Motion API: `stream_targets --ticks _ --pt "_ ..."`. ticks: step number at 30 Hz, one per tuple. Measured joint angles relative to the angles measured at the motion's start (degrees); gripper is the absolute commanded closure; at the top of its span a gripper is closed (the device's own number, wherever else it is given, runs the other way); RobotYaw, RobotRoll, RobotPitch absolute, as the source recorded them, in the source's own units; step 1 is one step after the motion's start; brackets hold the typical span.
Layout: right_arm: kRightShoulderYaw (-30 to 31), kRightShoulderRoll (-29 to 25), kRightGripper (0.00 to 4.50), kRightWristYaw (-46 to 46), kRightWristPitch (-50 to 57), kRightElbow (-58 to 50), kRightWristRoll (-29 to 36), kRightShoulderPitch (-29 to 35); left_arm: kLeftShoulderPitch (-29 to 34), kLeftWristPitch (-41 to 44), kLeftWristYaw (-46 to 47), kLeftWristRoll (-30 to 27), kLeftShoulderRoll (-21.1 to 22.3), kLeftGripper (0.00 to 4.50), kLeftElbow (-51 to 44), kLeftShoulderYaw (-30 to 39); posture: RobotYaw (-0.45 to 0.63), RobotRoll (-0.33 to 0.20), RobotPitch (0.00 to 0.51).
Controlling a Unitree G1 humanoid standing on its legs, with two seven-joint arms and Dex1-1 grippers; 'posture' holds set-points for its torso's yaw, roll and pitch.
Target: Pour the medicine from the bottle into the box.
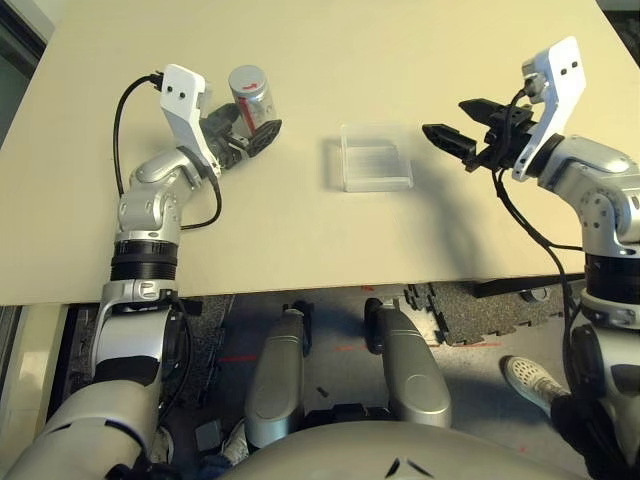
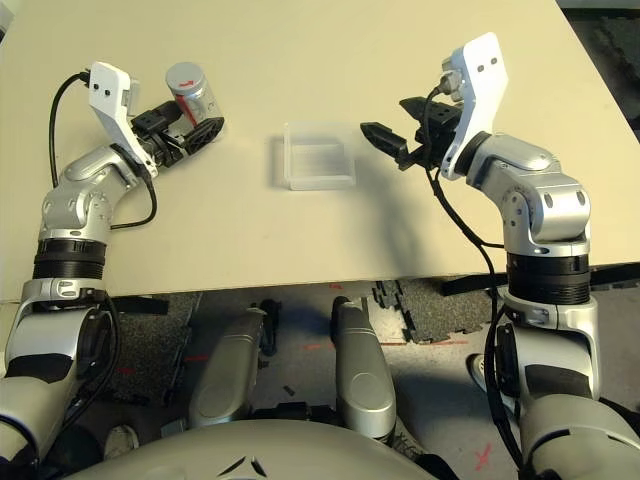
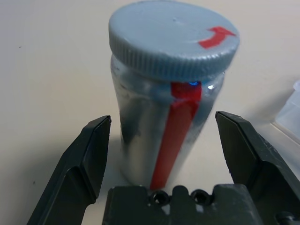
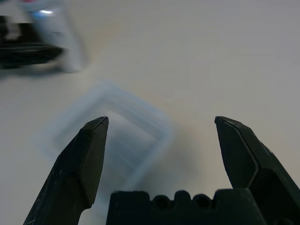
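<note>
A pale desk (image 1: 300,240) fills our view. At upper left the bottle (image 1: 252,98) stands upright, cap (image 3: 173,40) still on, between the spread fingers of our left pincer (image 3: 161,154), not yet gripped. The clear box (image 1: 375,157) sits centre. Right of it, our right pincer (image 1: 455,130) hovers, fingers apart. We judge the grasp is underway; next, closing and uncapping.
</note>
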Motion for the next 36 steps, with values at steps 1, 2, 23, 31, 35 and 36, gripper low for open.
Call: stream_targets --ticks 1,2,23,31,35,36 --pt "0.28 0.26 0.0 0.17 0.16 -0.31 0.12 -0.26 -0.34 -0.54 0.0 0.14 -0.17 0.43 0.5 0.0 -0.02 0.0 0.257" --pt "0.64 0.45 0.0 0.3 0.31 -0.64 0.16 -0.52 -0.69 -1.1 0.0 0.28 -0.43 0.7 1.14 0.0 -0.01 0.0 0.255" --pt "9.29 7.19 0.0 -1.54 -0.09 -3.46 -2.91 -16.48 -5.49 2.71 -14.05 0.27 -3.5 2.04 -3.07 -7.68 0.0 0.0 0.234" --pt "13.67 6.84 0.0 -0.27 2.16 -1.89 -5.13 -18.46 -6.9 2.41 -17.3 0.82 -3.53 2.04 -3.54 -9.77 -0.01 0.0 0.226" --pt "14.49 6.86 0.0 0.13 3.19 -1.59 -5.17 -18.48 -6.95 0.35 -18.52 1.43 -3.51 2.04 -3.59 -10.51 -0.01 0.0 0.224" --pt "14.52 7.09 0.0 0.12 3.45 -1.23 -5.16 -18.53 -7.06 -0.48 -19.0 1.67 -3.43 2.04 -3.59 -10.85 -0.01 0.0 0.223"
